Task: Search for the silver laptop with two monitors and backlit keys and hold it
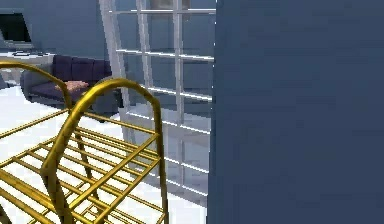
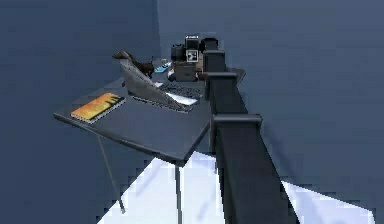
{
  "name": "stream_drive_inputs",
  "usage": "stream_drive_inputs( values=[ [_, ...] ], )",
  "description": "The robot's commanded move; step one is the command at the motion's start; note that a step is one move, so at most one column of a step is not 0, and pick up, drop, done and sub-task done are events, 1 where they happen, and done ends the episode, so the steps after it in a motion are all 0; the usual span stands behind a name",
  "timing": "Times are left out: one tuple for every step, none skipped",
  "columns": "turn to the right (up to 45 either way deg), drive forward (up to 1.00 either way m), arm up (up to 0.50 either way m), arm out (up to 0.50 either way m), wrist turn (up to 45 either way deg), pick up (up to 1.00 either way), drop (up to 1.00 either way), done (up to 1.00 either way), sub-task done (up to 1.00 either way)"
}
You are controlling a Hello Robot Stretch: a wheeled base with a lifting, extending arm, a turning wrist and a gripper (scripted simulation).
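While reaching over dark grey bench (image 2: 150, 125) | aim claw (image 2: 172, 62) at base of open silver laptop (image 2: 150, 88) | claw state, load: cannot tell

Arm (image 2: 236, 135) is being rendered as a dark square bar, stepped in sections with wider collars. Two white squares (image 2: 190, 57) with black marks are being shown at the far end, beside the claw (image 2: 176, 58) and its dark body.

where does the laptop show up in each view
forward view: can't place it; a dark screen, far top left, is too small to name.
arm side view: open laptop on the dark table, upper middle, right of the orange book.
shared landmark: the dark blue wall.
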Motion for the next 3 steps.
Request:
stream_drive_inputs(
  values=[
    [0.0, 0.0, 0.0, 0.0, 6.0, 0.0, 0.0, 0.0, 0.0],
    [0.0, 0.0, 0.0, 0.0, 0.0, 1.0, 0.0, 0.0, 0.0],
    [0.0, 0.0, 0.0, 0.0, 0.0, 0.0, 0.0, 1.0, 0.0]
  ],
)
